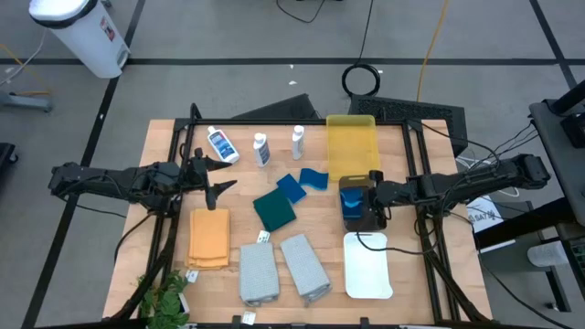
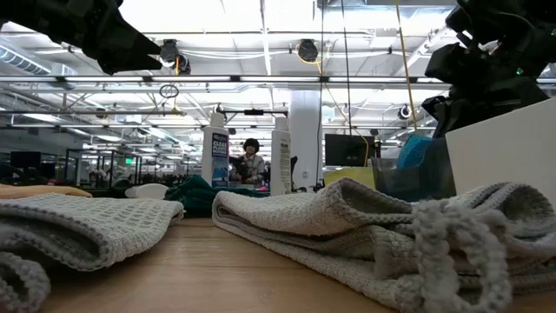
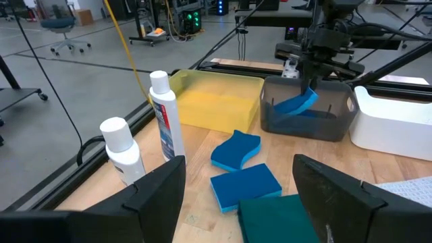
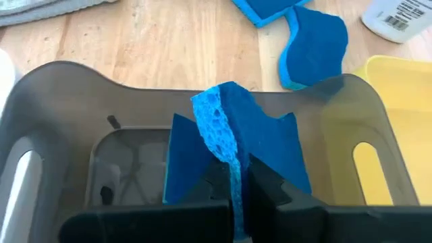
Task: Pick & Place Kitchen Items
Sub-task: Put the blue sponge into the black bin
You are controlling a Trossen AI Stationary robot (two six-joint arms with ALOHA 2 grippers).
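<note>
My right gripper (image 4: 236, 196) is shut on a blue sponge (image 4: 233, 128) inside the dark grey tray (image 1: 352, 219), also seen in the left wrist view (image 3: 297, 104). My left gripper (image 1: 222, 175) is open and empty, left of two more blue sponges (image 1: 291, 187) (image 1: 313, 176) that lie flat on the table. The dark green cloth (image 1: 274, 210), the orange towel (image 1: 209, 238) and two grey towels (image 1: 259, 272) (image 1: 304, 267) lie flat. One bottle (image 1: 220, 144) lies down; two bottles (image 1: 261, 149) (image 1: 297, 142) stand upright. My right gripper pinches the blue sponge's two flat faces (image 4: 253, 155) between its two fingers, near one end. The fingers come from above, pointing down into the dark grey tray. The sponge stands on edge and tilted inside the tray walls; whether it touches the tray floor I cannot tell.
The yellow tray (image 1: 352, 146) lies beyond the dark grey tray, the white tray (image 1: 368, 265) nearer. A green plant (image 1: 164, 297) sits at the near left corner. A person (image 2: 252, 156) shows far back in the room.
</note>
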